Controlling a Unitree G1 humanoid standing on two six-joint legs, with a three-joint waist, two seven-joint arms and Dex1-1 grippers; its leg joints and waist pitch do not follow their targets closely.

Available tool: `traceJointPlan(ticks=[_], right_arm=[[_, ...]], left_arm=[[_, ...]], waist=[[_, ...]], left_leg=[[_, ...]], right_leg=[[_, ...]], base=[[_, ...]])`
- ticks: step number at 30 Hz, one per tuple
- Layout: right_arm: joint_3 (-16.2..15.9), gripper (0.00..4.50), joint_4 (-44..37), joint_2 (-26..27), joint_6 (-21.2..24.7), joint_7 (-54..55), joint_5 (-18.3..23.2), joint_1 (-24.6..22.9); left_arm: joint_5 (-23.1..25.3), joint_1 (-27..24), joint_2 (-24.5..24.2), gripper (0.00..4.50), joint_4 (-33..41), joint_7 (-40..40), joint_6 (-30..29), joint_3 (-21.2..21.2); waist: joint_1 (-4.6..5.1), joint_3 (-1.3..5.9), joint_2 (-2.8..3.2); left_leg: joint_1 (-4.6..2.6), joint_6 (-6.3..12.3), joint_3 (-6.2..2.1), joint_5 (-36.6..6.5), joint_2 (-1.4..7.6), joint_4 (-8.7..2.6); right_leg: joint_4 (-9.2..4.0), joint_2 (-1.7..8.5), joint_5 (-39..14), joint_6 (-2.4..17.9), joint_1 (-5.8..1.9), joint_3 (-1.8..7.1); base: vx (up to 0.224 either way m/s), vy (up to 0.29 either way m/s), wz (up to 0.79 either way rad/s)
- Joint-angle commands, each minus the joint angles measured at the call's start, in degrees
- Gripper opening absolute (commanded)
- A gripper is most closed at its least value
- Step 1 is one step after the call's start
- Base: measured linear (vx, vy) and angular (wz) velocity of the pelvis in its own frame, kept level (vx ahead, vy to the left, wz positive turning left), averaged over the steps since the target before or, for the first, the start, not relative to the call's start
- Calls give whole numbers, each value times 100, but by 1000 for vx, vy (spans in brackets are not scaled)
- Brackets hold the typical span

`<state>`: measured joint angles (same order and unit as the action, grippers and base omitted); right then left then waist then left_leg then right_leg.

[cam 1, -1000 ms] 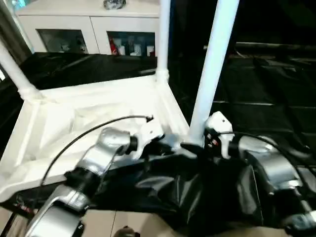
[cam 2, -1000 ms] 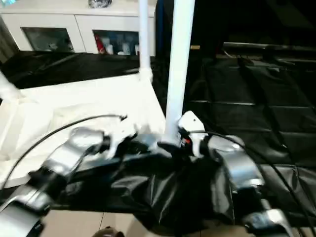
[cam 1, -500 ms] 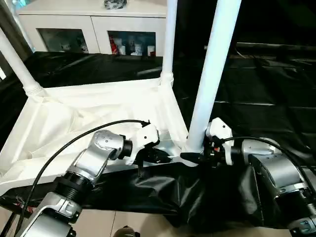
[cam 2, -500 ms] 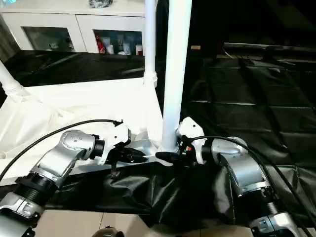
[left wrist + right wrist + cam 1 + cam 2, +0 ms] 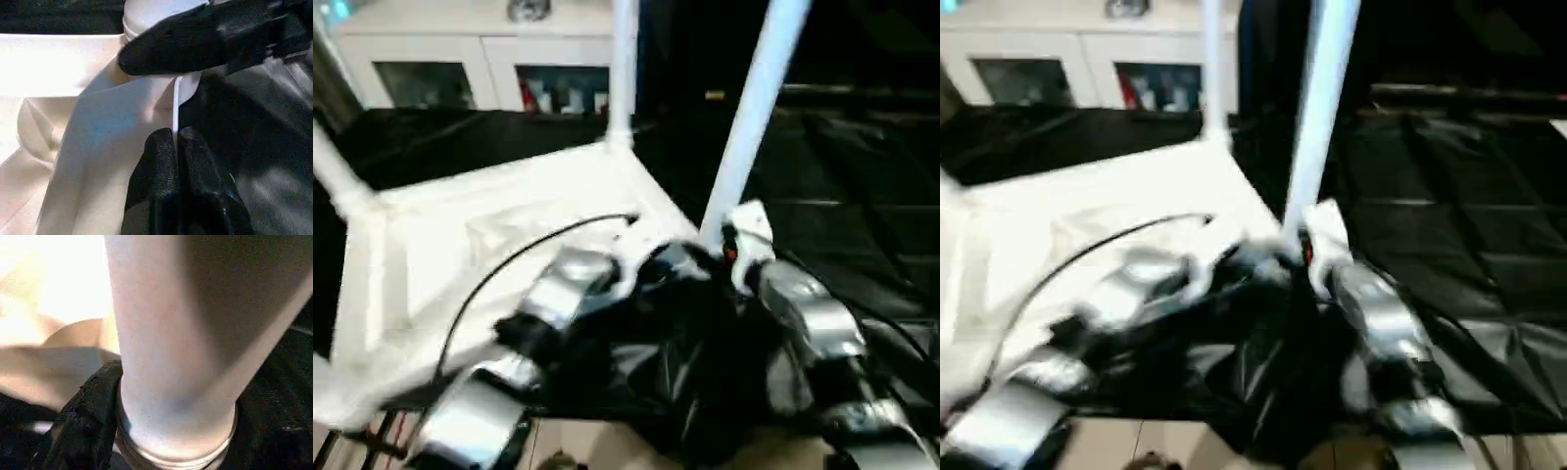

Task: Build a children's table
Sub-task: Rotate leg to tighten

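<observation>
Tabletop (image 5: 489, 225) white, upturned — left gripper (image 5: 176, 142) pinched closed; right gripper (image 5: 146, 421) clasps leg (image 5: 754, 108).

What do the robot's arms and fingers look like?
Both arms are shiny silver tubes with black joints. The left arm has a thin black cable looping over it. The right arm ends in a white wrist piece with a small red mark. The fingers are chunky, rounded and black.

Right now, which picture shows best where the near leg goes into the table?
The right wrist view: the leg is seen close up, and its ringed bottom end meets the tabletop. The left wrist view shows that corner partly behind a black finger. The eye views show more of the leg, but blurred.
</observation>
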<state>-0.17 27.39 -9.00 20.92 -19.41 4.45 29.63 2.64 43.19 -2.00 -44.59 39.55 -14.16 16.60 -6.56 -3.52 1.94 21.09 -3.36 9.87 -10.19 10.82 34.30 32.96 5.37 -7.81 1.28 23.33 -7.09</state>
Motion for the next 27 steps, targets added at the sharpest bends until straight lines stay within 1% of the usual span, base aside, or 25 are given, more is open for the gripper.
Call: traceJointPlan(ticks=[1, 2, 3, 4, 5, 7, 8, 10, 12, 13, 14, 15, 16, 17, 19, 20, 22, 23, 25, 26, 27], right_arm=[[-192, 307, 287, 355, 152, 87, 130, -12], [-111, 328, 330, 501, 165, 52, 250, 56], [-111, 328, 330, 501, 165, 52, 250, 56], [-148, 344, 344, 555, 118, -21, 205, 102], [-273, 351, 303, 525, 15, -124, 79, 114], [-336, 370, 287, 507, -40, -181, 6, 129], [-434, 370, 239, 448, -96, -266, -57, 123], [-542, 370, 152, 333, -193, -479, -84, 94], [-620, 370, -5, 139, -287, -882, -55, 29], [-650, 370, -53, 84, -309, -978, -56, 7], [-771, 370, -241, -137, -402, -1357, -64, -81], [-953, 370, -526, -485, -561, -1904, -86, -222], [-953, 370, -526, -485, -561, -1904, -86, -222], [-1048, 370, -675, -687, -614, -2195, -89, -296], [-1115, 370, -824, -906, -676, -2512, -78, -376], [-1168, 370, -963, -1116, -706, -2827, -50, -448], [-1188, 370, -1218, -1463, -726, -3368, 87, -560], [-1173, 370, -1276, -1545, -719, -3518, 139, -583], [-1149, 370, -1308, -1595, -716, -3624, 188, -595], [-1122, 370, -1357, -1682, -705, -3799, 276, -619], [-1110, 370, -1385, -1744, -684, -3941, 344, -634]], left_arm=[[-52, 349, 191, 0, -20, -494, 158, -228], [-12, 407, 265, 0, -94, -487, 228, -196], [-12, 407, 265, 0, -94, -487, 228, -196], [-3, 445, 311, 0, -137, -410, 300, -184], [-18, 438, 310, 0, -109, -278, 362, -172], [-19, 452, 302, 0, -162, -211, 435, -164], [-11, 442, 266, 0, -190, -122, 566, -131], [-46, 382, 182, 0, -171, 108, 722, -87], [-118, 232, 31, 0, 20, 518, 847, -26], [-132, 197, -6, 0, 72, 597, 861, -13], [-191, 58, -151, 0, 279, 914, 912, 36], [-307, -151, -365, 0, 616, 1389, 917, 95], [-307, -151, -365, 0, 616, 1389, 917, 95], [-369, -256, -491, 0, 803, 1612, 875, 123], [-416, -361, -632, 0, 995, 1821, 820, 158], [-446, -452, -765, 0, 1150, 2000, 793, 180], [-530, -633, -1027, 0, 1474, 2350, 747, 224], [-548, -680, -1092, 0, 1554, 2449, 747, 229], [-559, -719, -1145, 0, 1613, 2520, 768, 233], [-588, -812, -1236, 0, 1786, 2654, 727, 229], [-632, -890, -1304, 0, 1940, 2762, 659, 224]], waist=[[-13, 489, -80], [-23, 491, -60], [-32, 495, -66], [-38, 496, -53], [-40, 494, -59], [-32, 484, -58], [-29, 480, -73], [-28, 477, -68], [-28, 466, -74], [-32, 471, -76], [-37, 469, -95], [-52, 465, -92], [-52, 484, -84], [-43, 478, -79], [-53, 465, -85], [-70, 456, -81], [-102, 448, -81], [-122, 447, -67], [-135, 444, -69], [-146, 435, -76], [-169, 446, -77]], left_leg=[[-49, 165, -85, -1207, 164, -397], [-29, 217, -79, -1113, 165, -397], [-27, 261, -75, -1059, 169, -392], [-23, 282, -76, -1036, 169, -392], [-19, 305, -78, -1003, 182, -397], [-24, 306, -74, -1065, 184, -401], [-26, 306, -74, -1090, 183, -407], [-36, 287, -74, -1158, 182, -407], [-34, 309, -71, -1240, 182, -412], [-32, 320, -72, -1202, 190, -409], [-29, 326, -79, -1182, 203, -415], [-13, 376, -79, -1183, 222, -414], [-9, 410, -72, -1130, 227, -402], [-21, 420, -63, -1121, 229, -404], [-34, 417, -55, -1140, 226, -401], [-30, 413, -62, -1183, 238, -407], [-47, 420, -57, -1249, 259, -411], [-57, 424, -58, -1295, 267, -412], [-61, 401, -62, -1324, 269, -414], [-72, 373, -55, -1360, 263, -418], [-79, 335, -72, -1392, 283, -423]], right_leg=[[-475, 388, -2297, 543, -318, 262], [-447, 388, -2078, 630, -333, 278], [-423, 394, -1932, 704, -343, 284], [-411, 394, -1871, 737, -352, 282], [-400, 393, -1768, 780, -361, 282], [-403, 392, -1799, 815, -362, 282], [-411, 393, -1846, 812, -365, 278], [-424, 397, -1965, 784, -365, 277], [-436, 404, -2077, 743, -370, 283], [-426, 406, -2033, 741, -373, 290], [-414, 413, -2005, 756, -381, 290], [-393, 419, -1933, 765, -394, 300], [-368, 425, -1822, 813, -397, 307], [-371, 412, -1793, 854, -366, 312], [-372, 400, -1855, 902, -361, 308], [-377, 407, -1959, 885, -373, 306], [-385, 409, -2080, 833, -349, 321], [-388, 412, -2159, 836, -337, 319], [-396, 406, -2231, 818, -327, 315], [-419, 401, -2308, 803, -308, 315], [-397, 426, -2321, 817, -320, 319]], base=[[0, 0, 0], [0, 0, 0], [0, 0, 0], [0, 0, 0], [0, 0, 0], [0, 0, 0], [0, 0, 0], [0, 0, 0], [0, 0, 0], [0, 0, 0], [0, 0, 0], [0, 0, 0], [0, 0, 0], [0, 0, 0], [0, 0, 0], [0, 0, 0], [0, 0, 0], [0, 0, 0], [0, 0, 0], [0, 0, 0], [0, 0, 0]])
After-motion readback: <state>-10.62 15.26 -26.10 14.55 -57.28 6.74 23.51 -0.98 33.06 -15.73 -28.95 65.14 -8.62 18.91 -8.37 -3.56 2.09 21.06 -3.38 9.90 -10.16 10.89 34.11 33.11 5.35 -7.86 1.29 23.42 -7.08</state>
